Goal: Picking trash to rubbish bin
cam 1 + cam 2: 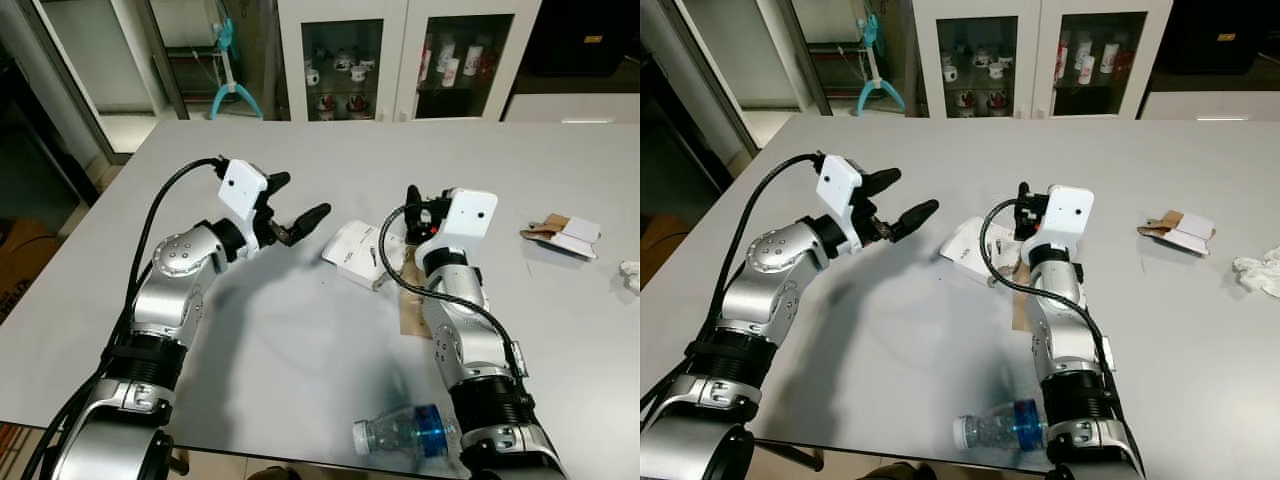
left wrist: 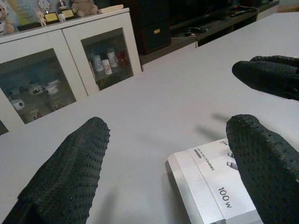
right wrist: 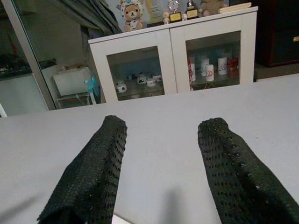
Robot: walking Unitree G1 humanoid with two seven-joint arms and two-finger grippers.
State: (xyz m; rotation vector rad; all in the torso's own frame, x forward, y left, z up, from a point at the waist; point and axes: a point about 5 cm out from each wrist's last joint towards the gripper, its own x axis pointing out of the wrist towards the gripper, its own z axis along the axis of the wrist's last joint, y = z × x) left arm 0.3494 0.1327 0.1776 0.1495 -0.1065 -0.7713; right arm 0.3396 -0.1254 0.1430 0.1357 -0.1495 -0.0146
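Left eye view: both arms reach over the grey bench (image 1: 300,350), trash scattered on it.
Left end effector (image 1: 295,205): raised above the bench, fingers spread apart, empty, pointing toward the white carton.
Right end effector (image 1: 420,205): raised above the bench just beside the carton's right end, fingers apart in its wrist view, holding nothing.
White carton (image 1: 355,252): lies flat between the two arms, near the bench's middle; the left wrist view shows its printed face just ahead of the fingers.
Plastic bottle (image 1: 405,432): on its side at the near bench edge, beside the right forearm.
Other trash: a torn cardboard piece (image 1: 562,234) well off to the right; a crumpled tissue (image 1: 1260,272) farther right.
Rubbish bin: not located in these pictures.
Step in hand: lining up a grasp on the carton, judging by both poses.
Next move calls for: one end effector to descend, straddle a carton edge and close; its flatness may make that awkward.
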